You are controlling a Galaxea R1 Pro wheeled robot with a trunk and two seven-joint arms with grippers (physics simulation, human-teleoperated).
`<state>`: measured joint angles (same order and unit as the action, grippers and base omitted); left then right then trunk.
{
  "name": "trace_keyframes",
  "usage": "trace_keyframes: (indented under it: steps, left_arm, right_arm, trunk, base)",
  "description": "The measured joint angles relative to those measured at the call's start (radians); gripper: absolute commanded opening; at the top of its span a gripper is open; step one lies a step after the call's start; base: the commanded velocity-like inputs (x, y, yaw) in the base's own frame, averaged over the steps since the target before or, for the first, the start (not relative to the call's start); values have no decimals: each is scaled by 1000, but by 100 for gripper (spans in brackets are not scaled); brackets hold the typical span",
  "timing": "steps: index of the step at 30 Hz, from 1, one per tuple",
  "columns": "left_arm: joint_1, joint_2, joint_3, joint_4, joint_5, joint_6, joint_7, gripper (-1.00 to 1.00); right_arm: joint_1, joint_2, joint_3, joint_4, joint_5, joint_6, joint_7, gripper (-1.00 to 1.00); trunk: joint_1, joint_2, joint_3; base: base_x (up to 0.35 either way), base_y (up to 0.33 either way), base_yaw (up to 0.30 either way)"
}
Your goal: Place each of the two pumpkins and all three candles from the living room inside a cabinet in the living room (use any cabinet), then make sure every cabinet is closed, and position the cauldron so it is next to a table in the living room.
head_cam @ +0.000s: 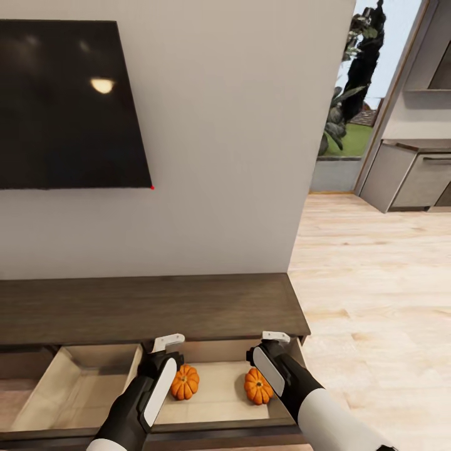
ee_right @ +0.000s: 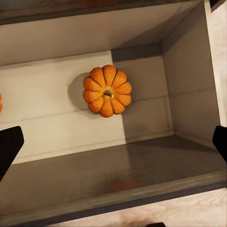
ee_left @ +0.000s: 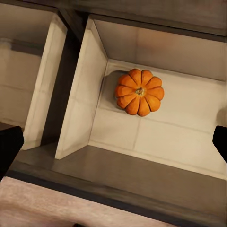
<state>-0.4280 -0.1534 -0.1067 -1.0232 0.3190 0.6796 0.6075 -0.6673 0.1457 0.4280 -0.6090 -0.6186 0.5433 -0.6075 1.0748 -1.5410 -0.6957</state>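
Open cabinet [head_cam: 150, 313] drawer, two pumpkins [head_cam: 185, 382] [head_cam: 257, 386] inside, arms partly covering both.

Black forearms [head_cam: 134, 401], white panels, black claws [head_cam: 168, 342]

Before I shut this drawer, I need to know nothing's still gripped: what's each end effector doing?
Left end effector: open, holding nothing; one pumpkin lies in the drawer below.
Right end effector: open, holding nothing; the other pumpkin lies loose too.
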Motion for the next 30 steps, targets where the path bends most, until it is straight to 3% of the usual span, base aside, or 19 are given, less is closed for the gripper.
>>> trace_keyframes:
  steps: [13, 30]
  left_arm:
    - [0, 0, 1, -2, 0, 1, 0, 100]
    - [0, 1, 7, -23, 0, 24, -1, 100]
  right_arm:
    - [0, 2, 0, -1, -1, 2, 1, 100]
    - [0, 2, 0, -2, -1, 1, 1, 100]
  trunk:
    - [-50, 91, 41]
    - [-115, 210, 94]
  base:
    - [-2, 1, 0]
    - [-111, 87, 0]
